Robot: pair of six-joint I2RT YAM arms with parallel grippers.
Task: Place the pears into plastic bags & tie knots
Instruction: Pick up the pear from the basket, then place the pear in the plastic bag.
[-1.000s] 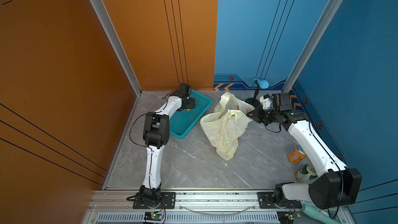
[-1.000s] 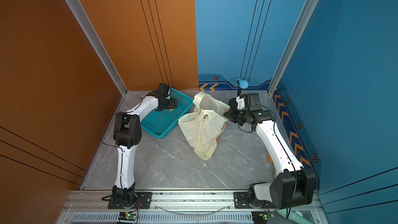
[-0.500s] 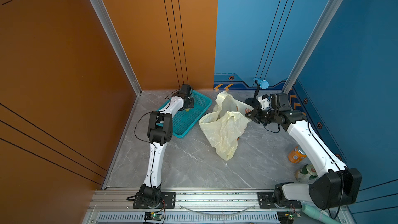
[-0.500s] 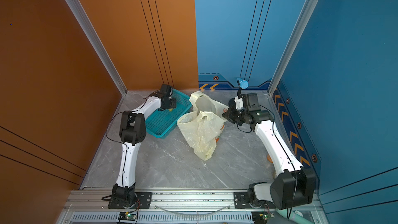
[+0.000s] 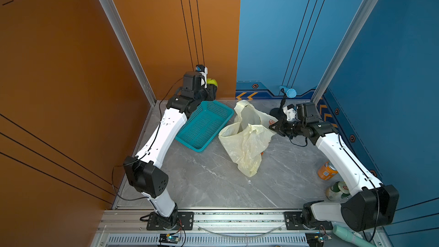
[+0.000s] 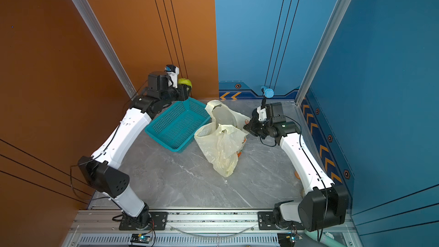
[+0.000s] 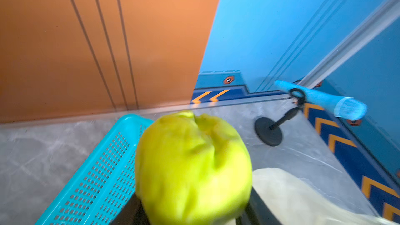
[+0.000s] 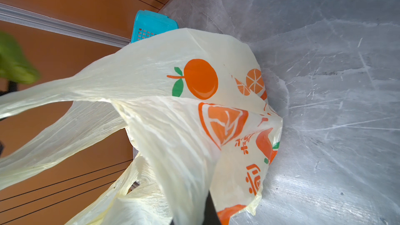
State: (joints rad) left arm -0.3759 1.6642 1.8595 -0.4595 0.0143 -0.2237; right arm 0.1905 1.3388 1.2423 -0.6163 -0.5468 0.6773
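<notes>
Green lumpy pear clamped in left gripper, above far corner of teal perforated plastic basket | right gripper pinching edge of pale-yellow translucent plastic bag | bag on grey marble tabletop, just beside basket

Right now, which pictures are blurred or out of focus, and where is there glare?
Left wrist view: the lumpy green pear is smeared by motion. Right wrist view: that pear is a soft blur at the edge, the prints on the thin pale-yellow plastic bag are sharp, and the grey marble table shows glare. Both top views: sharp.
</notes>
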